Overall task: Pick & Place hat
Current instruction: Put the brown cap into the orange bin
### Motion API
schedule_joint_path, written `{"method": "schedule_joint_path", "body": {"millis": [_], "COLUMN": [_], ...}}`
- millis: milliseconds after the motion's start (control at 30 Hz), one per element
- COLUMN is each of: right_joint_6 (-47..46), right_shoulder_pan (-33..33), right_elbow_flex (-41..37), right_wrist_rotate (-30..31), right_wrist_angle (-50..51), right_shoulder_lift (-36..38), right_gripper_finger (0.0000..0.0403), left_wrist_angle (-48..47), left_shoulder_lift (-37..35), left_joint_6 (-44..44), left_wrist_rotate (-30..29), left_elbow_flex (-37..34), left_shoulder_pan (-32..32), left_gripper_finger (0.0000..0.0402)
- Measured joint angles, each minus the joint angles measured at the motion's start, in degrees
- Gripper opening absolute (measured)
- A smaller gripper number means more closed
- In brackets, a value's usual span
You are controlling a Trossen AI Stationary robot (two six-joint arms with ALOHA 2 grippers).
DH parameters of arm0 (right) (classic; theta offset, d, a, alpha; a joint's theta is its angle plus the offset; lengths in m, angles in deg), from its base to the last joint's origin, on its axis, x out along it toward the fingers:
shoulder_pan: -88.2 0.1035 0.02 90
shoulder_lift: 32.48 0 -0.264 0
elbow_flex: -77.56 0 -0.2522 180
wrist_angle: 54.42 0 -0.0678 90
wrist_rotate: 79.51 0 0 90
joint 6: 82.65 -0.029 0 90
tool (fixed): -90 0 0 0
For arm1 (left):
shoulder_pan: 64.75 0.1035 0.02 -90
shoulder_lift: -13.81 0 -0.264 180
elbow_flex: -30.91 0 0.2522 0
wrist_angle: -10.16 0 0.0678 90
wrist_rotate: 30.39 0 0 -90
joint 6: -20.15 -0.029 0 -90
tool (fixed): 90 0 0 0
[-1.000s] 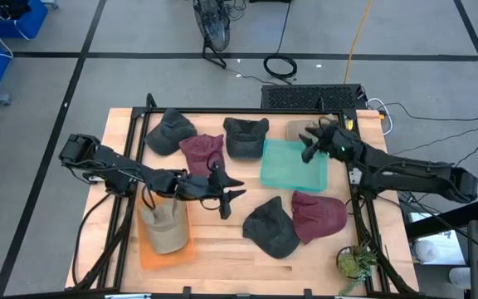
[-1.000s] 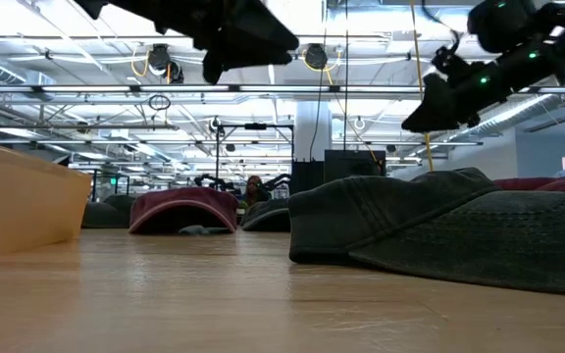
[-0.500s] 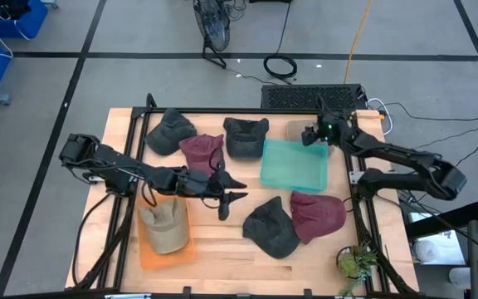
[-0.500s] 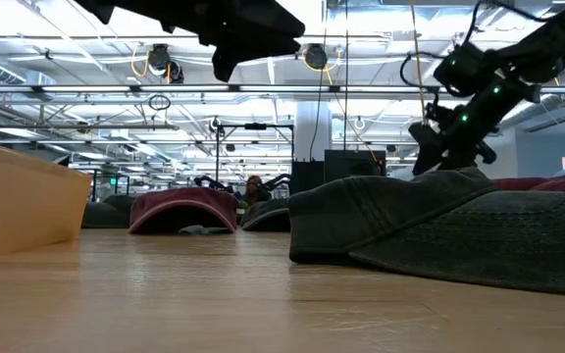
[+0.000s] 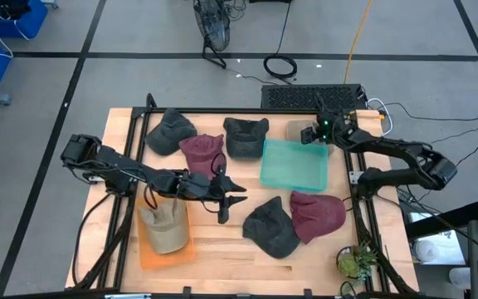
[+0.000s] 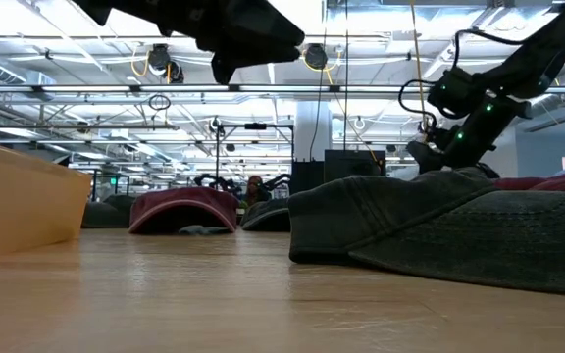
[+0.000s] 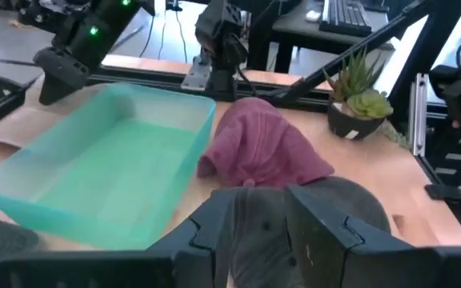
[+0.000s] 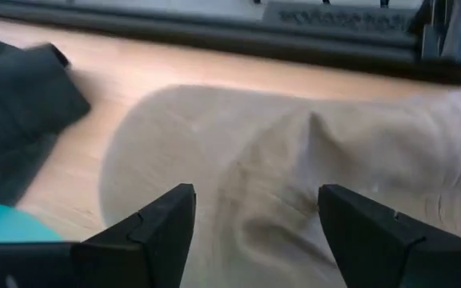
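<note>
Right gripper point(image 8: 250, 232) open over tan hat point(image 8: 294, 176), far right; probably pre-grasp. Left gripper point(image 7: 258, 232) open, empty, mid-table.

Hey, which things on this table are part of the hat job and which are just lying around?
In the job:
right gripper, open
beige fabric hat under it
shallow teal plastic tray

Lying about:
small potted green plant
coiled black cable on floor
</note>
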State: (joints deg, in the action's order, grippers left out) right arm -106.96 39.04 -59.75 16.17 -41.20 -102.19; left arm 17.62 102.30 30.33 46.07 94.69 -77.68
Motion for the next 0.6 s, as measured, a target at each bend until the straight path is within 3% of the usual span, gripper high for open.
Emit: {"method": "schedule_joint_path", "body": {"millis": [267, 600], "right_joint_6": [0.94, 1.03], "right_shoulder_pan": [0.02, 0.01], "right_elbow_flex": [0.02, 0.02], "right_wrist_rotate": [1.77, 1.78], "right_wrist_angle": [-4.15, -8.23], "right_shoulder_lift": [-4.65, -4.81], "right_gripper_finger": [0.0221, 0.0159], "left_wrist_angle": [-2.56, -3.55], "left_shoulder_lift": [0.04, 0.04], "left_joint_6": [0.36, 1.52], "left_wrist_rotate": [-0.02, -0.21], "left_elbow_flex": [0.0, 0.0], "left_shoulder_pan": [-0.28, -0.89], "left_gripper_finger": [0.0115, 0.0115]}}
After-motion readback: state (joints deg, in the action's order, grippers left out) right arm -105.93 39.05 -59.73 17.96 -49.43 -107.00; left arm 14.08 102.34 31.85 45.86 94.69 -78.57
